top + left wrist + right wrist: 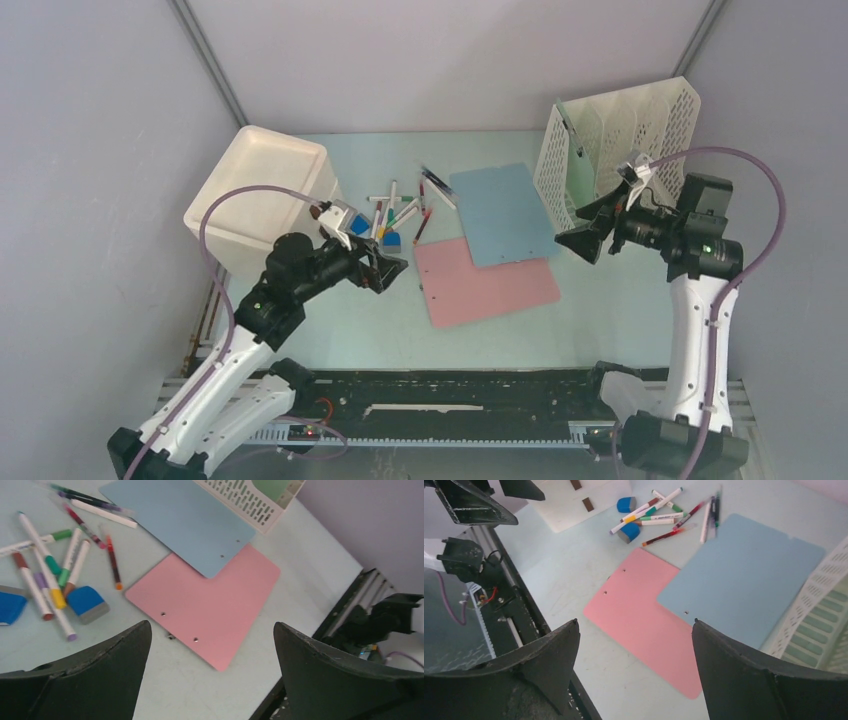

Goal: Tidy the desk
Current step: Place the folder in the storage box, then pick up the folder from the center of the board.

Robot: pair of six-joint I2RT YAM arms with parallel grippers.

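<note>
The left gripper (385, 268) and the right gripper (580, 240) are being held above the desk (330, 330), jaws wide apart, nothing between them. Two boards, a pink clipboard (485, 280) and a blue clipboard (500, 212), are being shown between the grippers. Two erasers (87, 603) are lying just ahead of the left gripper, and one rack (620, 130) is standing beside the right gripper.

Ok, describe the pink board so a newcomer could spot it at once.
Start at the white perforated file rack at the far right of the desk. Two flat boards lie just left of it. The pink board is the nearer one, partly under the blue board.
</note>
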